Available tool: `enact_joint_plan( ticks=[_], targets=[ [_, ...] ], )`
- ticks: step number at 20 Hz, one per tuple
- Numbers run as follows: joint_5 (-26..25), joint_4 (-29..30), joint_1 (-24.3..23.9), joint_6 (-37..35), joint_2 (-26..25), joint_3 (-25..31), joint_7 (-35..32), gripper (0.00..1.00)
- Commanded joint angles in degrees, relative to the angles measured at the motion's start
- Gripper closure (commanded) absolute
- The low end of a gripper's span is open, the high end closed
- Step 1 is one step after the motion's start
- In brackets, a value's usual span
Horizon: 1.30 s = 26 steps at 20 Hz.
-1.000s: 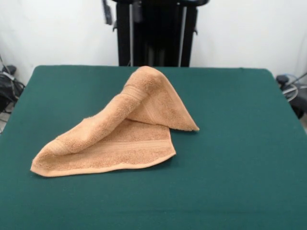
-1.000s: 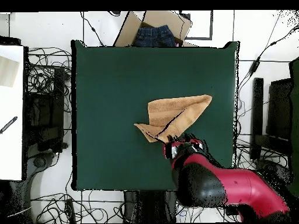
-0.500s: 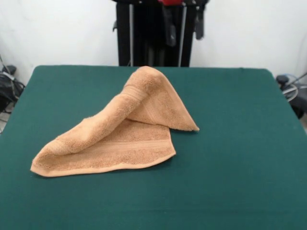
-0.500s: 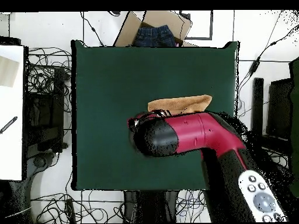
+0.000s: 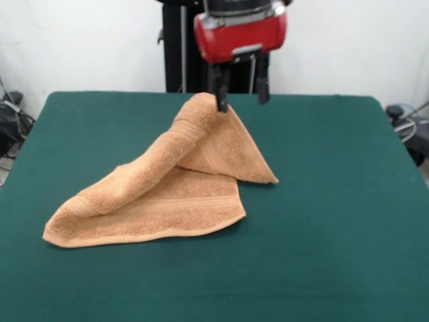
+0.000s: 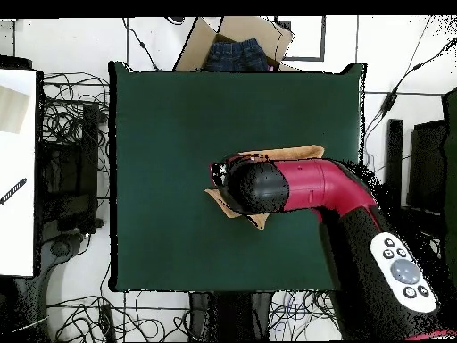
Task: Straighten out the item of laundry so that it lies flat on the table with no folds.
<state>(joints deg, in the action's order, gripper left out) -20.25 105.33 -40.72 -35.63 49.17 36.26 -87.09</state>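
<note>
The tan-orange towel lies folded on the dark green table, with a raised fold that peaks at the far side and a flap that runs down to the right. My gripper hangs under its red head high above the table, nearer the front camera than that far peak. It is open and holds nothing. In the front view one black finger only overlaps the top of the peak, the other is beside it over the table. In the overhead view the red arm covers most of the towel and hides the gripper.
The black pedestal stands behind the table's far edge. In the overhead view a cardboard box with jeans sits beyond the table, cables lie all round it, and a white surface is at the left.
The arm has swung over the towel and the gripper has come down into the front view, still high above the table. The towel has not moved.
</note>
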Motion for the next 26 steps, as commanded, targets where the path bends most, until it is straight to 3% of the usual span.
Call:
enact_joint_plan(
  ticks=[1,6,13,14,26],
  targets=[
    [1.12,-2.78,2.05,-3.51,-4.73,-8.91,-12.32,0.00],
    [0.96,-3.98,2.44,-2.43,-6.32,-10.27,-10.40,0.00],
    [0.31,-4.23,5.53,0.47,-5.21,-14.33,-13.44,0.00],
    [-4.15,-6.25,11.34,4.33,-4.05,-20.80,-20.67,0.00],
    [1.74,-16.16,17.26,-10.48,-0.36,-25.45,-15.45,0.00]
  ],
)
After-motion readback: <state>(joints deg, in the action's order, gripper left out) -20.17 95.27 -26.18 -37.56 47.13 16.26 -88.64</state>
